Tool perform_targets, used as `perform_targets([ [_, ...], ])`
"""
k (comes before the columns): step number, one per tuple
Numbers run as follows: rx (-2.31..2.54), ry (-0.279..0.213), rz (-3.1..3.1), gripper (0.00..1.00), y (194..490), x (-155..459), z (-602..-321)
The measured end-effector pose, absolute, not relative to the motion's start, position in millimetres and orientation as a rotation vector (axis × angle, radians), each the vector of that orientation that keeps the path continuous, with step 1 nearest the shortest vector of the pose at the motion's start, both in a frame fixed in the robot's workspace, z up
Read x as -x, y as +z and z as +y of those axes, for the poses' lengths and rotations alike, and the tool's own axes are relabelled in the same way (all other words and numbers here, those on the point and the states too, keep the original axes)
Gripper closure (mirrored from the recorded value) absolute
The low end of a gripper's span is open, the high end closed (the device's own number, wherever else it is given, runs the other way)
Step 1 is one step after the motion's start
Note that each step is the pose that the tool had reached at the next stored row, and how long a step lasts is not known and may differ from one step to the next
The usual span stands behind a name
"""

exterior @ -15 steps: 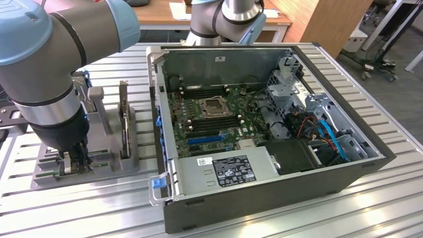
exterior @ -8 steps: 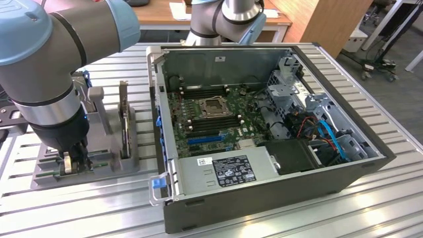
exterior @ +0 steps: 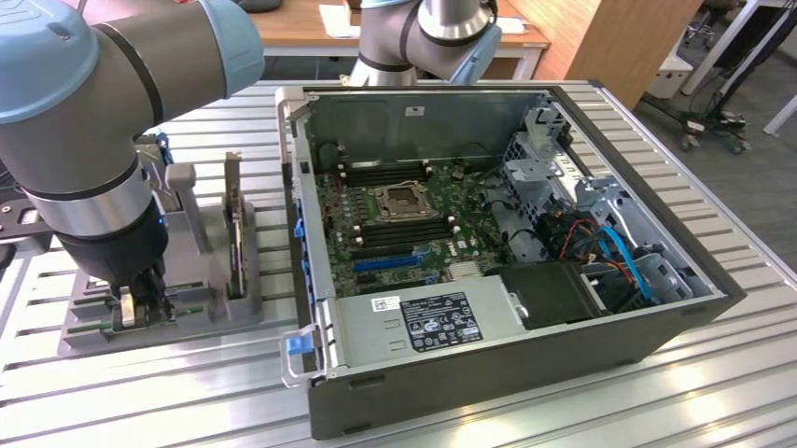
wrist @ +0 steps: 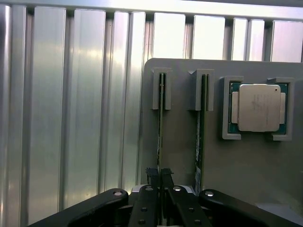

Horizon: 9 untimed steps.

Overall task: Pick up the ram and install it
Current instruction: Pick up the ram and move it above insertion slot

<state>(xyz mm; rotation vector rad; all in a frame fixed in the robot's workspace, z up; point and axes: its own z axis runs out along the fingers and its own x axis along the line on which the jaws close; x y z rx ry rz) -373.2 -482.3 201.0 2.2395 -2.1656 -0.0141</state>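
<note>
Ram (wrist: pixel 160 127) stood on edge in a slotted grey holder (wrist: pixel 182 142), and the gripper (wrist: pixel 159 174) was clamped on it, the two black fingertips (wrist: pixel 152 176) pressed against its thin faces near the middle of its length. In the exterior view the gripper (exterior: pixel 130 308) reached straight down into that holder (exterior: pixel 187 322) at the exterior view's left, the arm upright above it.

Just beside the gripped stick, a second green memory stick (wrist: pixel 200 132) stood parallel in its own pair of grey guides, apart from the fingers. Next along the holder lay a processor (wrist: pixel 259 108), flat in a corner-bracketed seat with its metal lid facing up. A taller dark expansion card (exterior: pixel 233 215) stood upright in the holder's far part.

The holder rested on a ribbed aluminium table (exterior: pixel 149 406). Well apart, to the exterior view's right, an open computer case (exterior: pixel 498 378) lay on its side, its motherboard (exterior: pixel 373 233) exposed, with the processor socket (exterior: pixel 401 201) near the middle.
</note>
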Motion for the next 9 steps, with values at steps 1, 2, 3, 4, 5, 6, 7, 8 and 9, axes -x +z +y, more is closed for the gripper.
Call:
perform_targets([
  [1,-2.24,-0.014,-2.165,0.84,201.0,373.2,-482.3],
  [2,-2.24,-0.014,-2.165,0.86,201.0,373.2,-482.3],
  [3,-2.239,-0.014,-2.166,0.89,201.0,373.2,-482.3],
  [4,-2.239,-0.014,-2.165,0.89,201.0,373.2,-482.3],
  [5,-2.24,-0.014,-2.166,0.89,201.0,373.2,-482.3],
  [6,-2.24,-0.014,-2.166,0.89,201.0,373.2,-482.3],
  [7,-2.24,-0.014,-2.166,0.89,201.0,373.2,-482.3],
  [8,-2.24,-0.014,-2.166,0.89,201.0,373.2,-482.3],
  [9,-2.239,-0.014,-2.166,0.89,201.0,373.2,-482.3],
])
